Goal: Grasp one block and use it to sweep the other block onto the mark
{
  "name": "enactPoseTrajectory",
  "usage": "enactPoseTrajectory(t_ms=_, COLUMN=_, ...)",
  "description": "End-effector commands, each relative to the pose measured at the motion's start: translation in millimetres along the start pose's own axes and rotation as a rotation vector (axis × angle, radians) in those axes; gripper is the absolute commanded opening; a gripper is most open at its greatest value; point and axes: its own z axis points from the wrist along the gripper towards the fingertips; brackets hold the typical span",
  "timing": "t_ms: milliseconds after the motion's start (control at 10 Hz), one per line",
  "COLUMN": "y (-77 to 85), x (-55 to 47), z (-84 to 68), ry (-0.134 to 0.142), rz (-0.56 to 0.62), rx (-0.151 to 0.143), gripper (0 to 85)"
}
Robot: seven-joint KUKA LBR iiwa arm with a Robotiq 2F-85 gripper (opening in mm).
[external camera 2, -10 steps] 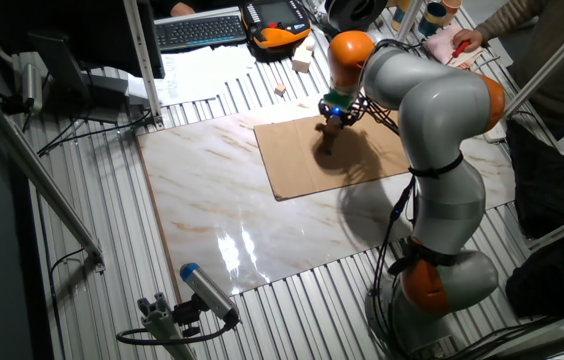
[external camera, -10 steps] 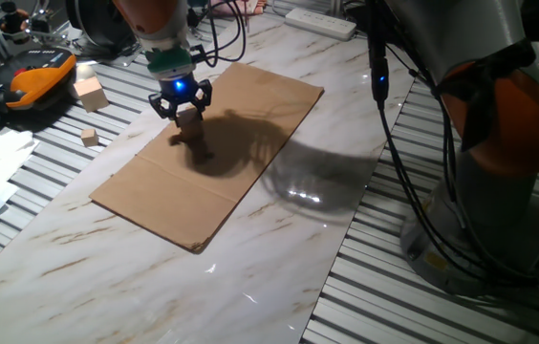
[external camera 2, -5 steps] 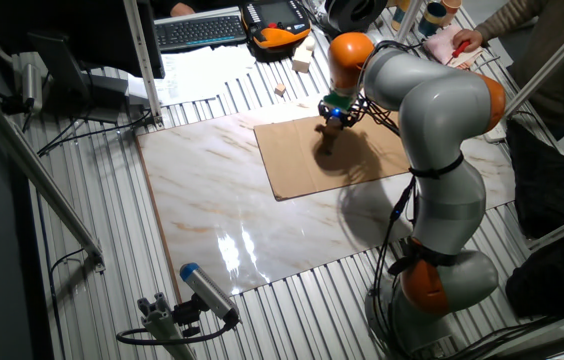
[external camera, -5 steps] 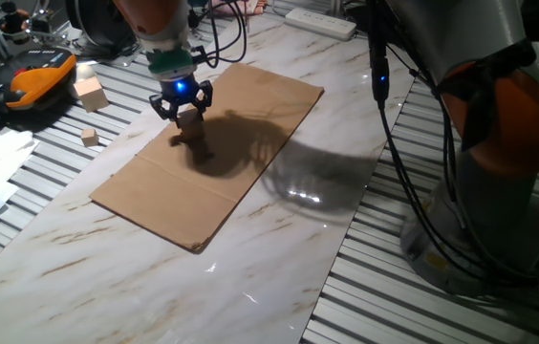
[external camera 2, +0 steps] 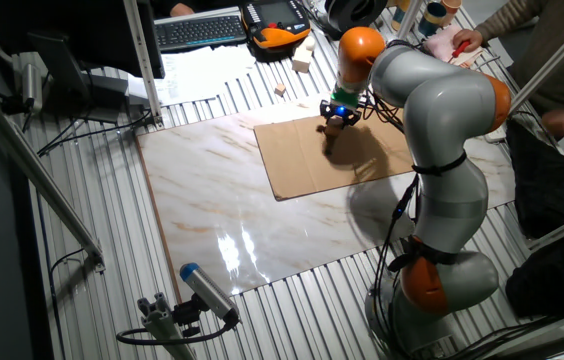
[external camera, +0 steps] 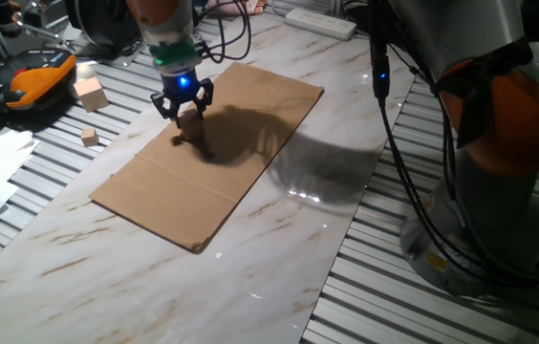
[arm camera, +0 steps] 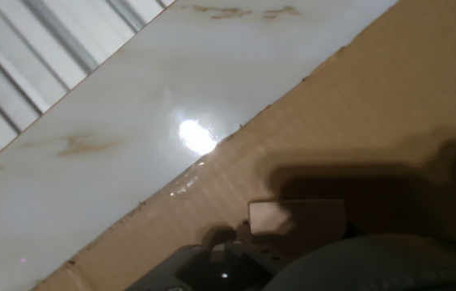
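The gripper [external camera: 183,108] clasps a plain pale wooden block [external camera: 189,117] above the brown cardboard [external camera: 241,124]. No legible writing shows anywhere.

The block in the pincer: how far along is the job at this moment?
Done: the pincer seems to hold one block just above the cardboard. In hand: it hangs above the gripper's shadow. Left: the whole sweep. I cannot make out the mark in any view.
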Motion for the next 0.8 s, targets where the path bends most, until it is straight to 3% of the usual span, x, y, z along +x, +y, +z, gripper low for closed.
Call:
enactPoseTrajectory(t_ms=0, y=-0.4, x=0.0, z=0.2, ry=0.002, rz=-0.028, rx=-0.007, gripper=0.0)
enactPoseTrajectory(t_ms=200, y=-0.4, x=0.0, z=0.2, ry=0.01, rz=-0.071, rx=-0.016, gripper=0.0)
enactPoseTrajectory(t_ms=300, y=-0.4, x=0.0, z=0.2, ry=0.03, rz=-0.08, rx=-0.037, gripper=0.0)
enactPoseTrajectory(t_ms=700, y=-0.4, x=0.0, z=0.2, ry=0.049, rz=-0.1, rx=-0.05, gripper=0.0)
